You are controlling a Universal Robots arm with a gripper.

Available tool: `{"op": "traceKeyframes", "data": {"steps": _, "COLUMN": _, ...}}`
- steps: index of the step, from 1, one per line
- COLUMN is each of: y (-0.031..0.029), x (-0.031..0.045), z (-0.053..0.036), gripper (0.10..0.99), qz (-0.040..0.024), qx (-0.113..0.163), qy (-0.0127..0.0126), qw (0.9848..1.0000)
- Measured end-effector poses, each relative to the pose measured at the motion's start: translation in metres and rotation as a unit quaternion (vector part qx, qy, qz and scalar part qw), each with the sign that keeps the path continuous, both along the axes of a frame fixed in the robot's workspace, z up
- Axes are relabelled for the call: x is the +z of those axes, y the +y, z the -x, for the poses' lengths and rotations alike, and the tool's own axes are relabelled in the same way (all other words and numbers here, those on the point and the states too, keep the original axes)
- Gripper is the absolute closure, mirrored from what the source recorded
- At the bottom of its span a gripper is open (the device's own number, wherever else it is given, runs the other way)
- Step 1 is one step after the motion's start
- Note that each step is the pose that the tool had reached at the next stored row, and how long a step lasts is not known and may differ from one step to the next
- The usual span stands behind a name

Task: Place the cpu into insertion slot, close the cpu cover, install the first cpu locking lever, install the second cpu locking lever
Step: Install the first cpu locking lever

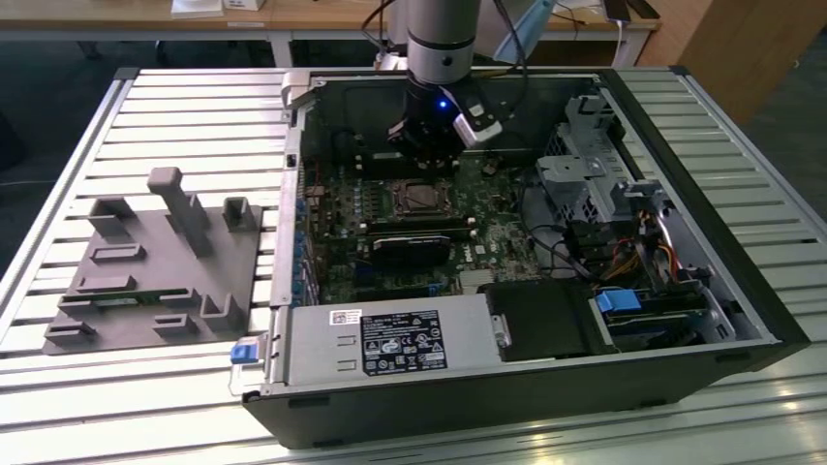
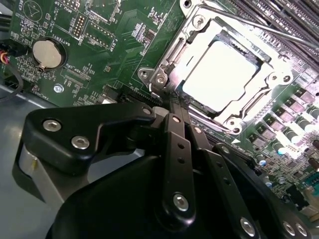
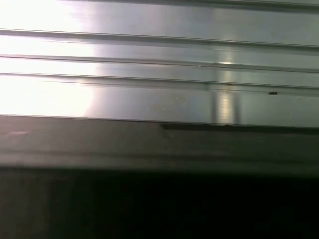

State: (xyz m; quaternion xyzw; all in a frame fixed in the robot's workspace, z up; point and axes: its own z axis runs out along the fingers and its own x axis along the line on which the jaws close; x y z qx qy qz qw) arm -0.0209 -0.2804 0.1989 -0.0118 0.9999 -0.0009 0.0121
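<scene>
Second wrist view: cpu [image 2: 219, 69] seated, cpu cover [image 2: 172, 55] down, fingers [image 2: 168, 119] pinched narrow; we judge locking lever [image 2: 259, 26] step in hand, needing steady push.

Silver cpu [image 2: 219, 72] sits in insertion slot [image 2: 244, 45], cpu cover [image 2: 172, 57] down.

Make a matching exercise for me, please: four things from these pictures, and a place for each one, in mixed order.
Things:
1. cpu
2. coin battery
3. grey fixture
4. gripper

Places:
A. outside the computer case, at the exterior view's left
B. inside the cut-out of the cpu cover
C. next to a corner of the cpu cover
D. on the green board, apart from the cpu cover

Pairs: 1-B, 2-D, 3-A, 4-C
</scene>
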Motion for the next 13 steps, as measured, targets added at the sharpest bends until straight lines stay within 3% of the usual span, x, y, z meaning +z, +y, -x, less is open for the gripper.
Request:
{"op": "traceKeyframes", "data": {"steps": 10, "y": 0.0056, "x": -0.0018, "z": -0.0003, "gripper": 0.98, "qz": 0.0023, "qx": 0.0, "qy": 0.0002, "qw": 1.0}}
{"op": "traceKeyframes", "data": {"steps": 13, "y": 0.0059, "x": 0.0012, "z": -0.0005, "gripper": 0.98, "qz": 0.0019, "qx": 0.0, "qy": 0.0, "qw": 1.0}}
